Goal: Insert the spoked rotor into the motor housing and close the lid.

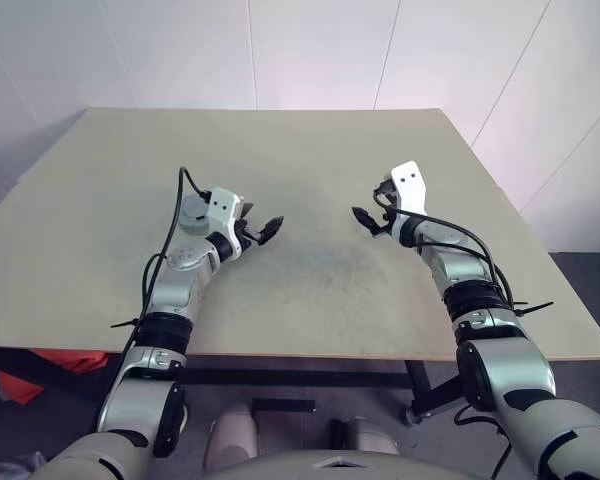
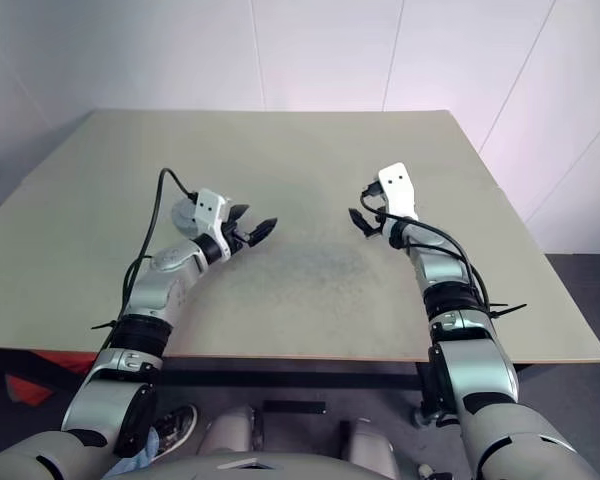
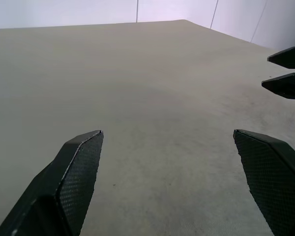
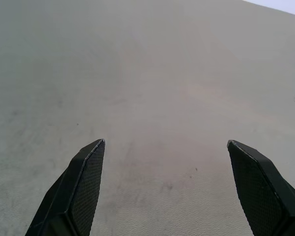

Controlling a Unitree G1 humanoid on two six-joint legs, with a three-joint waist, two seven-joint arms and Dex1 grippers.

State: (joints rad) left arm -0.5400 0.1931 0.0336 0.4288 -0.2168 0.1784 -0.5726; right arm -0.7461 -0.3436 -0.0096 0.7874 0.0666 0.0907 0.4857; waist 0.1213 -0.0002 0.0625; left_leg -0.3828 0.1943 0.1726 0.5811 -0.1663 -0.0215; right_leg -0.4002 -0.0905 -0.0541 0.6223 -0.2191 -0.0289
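Both claws are held just above the pale beige, matte wooden counter [image 1: 310, 160], facing each other across a bare middle patch. The left claw [image 1: 263, 231] is spread wide and grasps nothing; the right claw [image 1: 369, 220] is likewise released and empty (its two black tips are also seen at the edge of the left wrist view). Where the spoked rotor, motor housing and lid are cannot be told. The main risk is judged to be a closing or reaching move made on bare surface, so that fingertips are scraped against the counter
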